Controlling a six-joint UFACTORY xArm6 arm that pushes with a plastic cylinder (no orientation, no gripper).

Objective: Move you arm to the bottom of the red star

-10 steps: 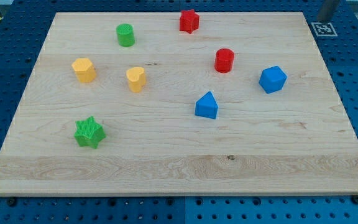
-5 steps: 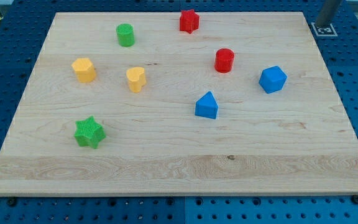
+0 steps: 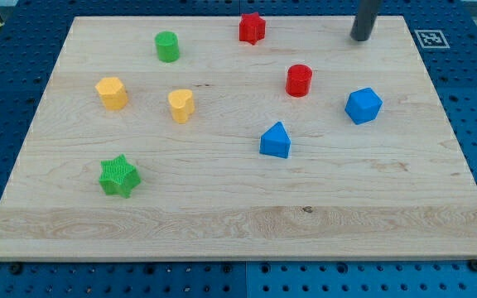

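The red star (image 3: 252,27) sits near the view's top edge of the wooden board (image 3: 238,207), a little right of centre. My tip (image 3: 359,38) is on the board at the view's top right, well to the right of the red star and level with it. It touches no block. The red cylinder (image 3: 299,80) lies below and left of the tip.
A green cylinder (image 3: 167,46) is at the top left. A yellow hexagonal block (image 3: 112,93) and a yellow heart (image 3: 180,106) are at the left. A green star (image 3: 119,175) is at the lower left. A blue cube and a blue triangular block (image 3: 276,140) are right of centre. A marker tag (image 3: 431,38) lies off the top right corner.
The rod has moved left from beyond the board's top right corner onto the board, closer to the red star. No block has moved.
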